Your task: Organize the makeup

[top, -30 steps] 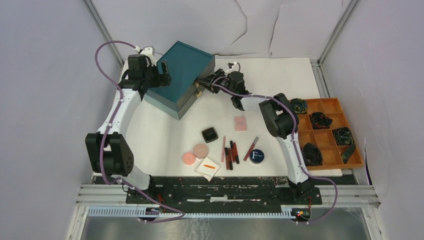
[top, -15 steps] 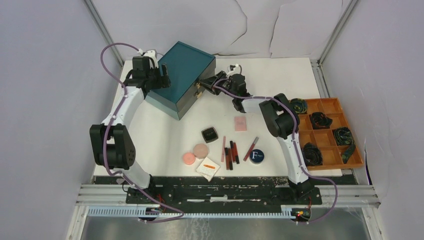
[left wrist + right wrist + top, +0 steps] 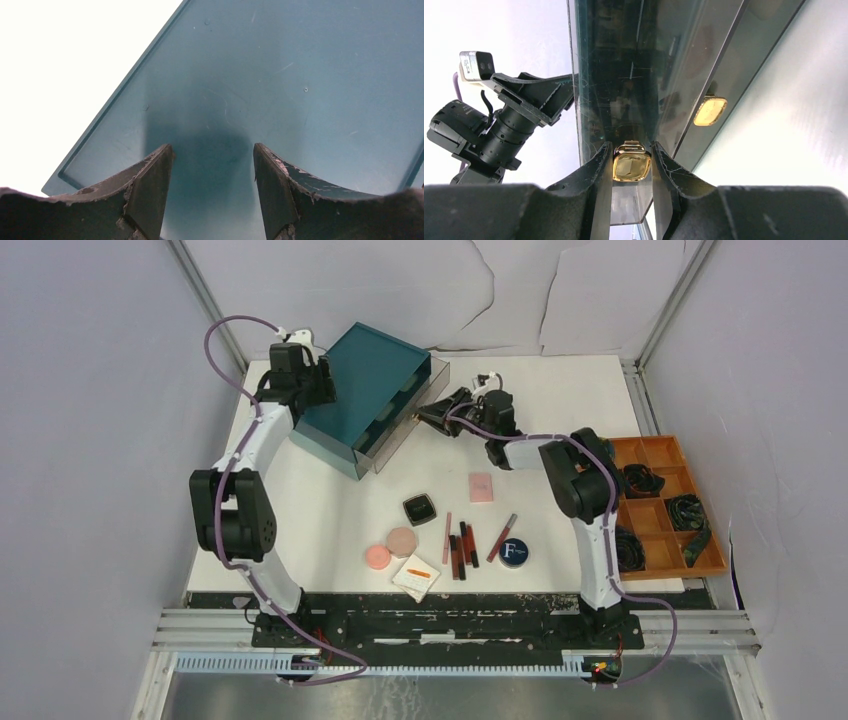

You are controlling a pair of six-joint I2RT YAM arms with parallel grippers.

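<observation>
The makeup lies loose at the table's front middle: a black square compact (image 3: 419,508), a pink square (image 3: 481,486), a pink disc (image 3: 377,557), a beige disc (image 3: 401,540), thin red-pink sticks (image 3: 460,545), a dark-blue "F" tin (image 3: 513,552) and a white pad (image 3: 416,577). My right gripper (image 3: 428,412) is shut on the gold knob (image 3: 631,166) of the teal box's upper drawer (image 3: 412,412), which stands partly pulled out. My left gripper (image 3: 318,388) is open, its fingers (image 3: 150,185) resting over the teal box's top (image 3: 280,75) at its back left.
The teal drawer box (image 3: 365,375) stands at the back left. A second gold knob (image 3: 709,111) sits on the lower, closed drawer. An orange compartment tray (image 3: 660,452) with dark rolled bundles (image 3: 688,512) is at the right edge.
The right gripper has drawn back to the right with the knob, and the upper drawer has slid out of the box. The left gripper has shifted a little on the box's top.
</observation>
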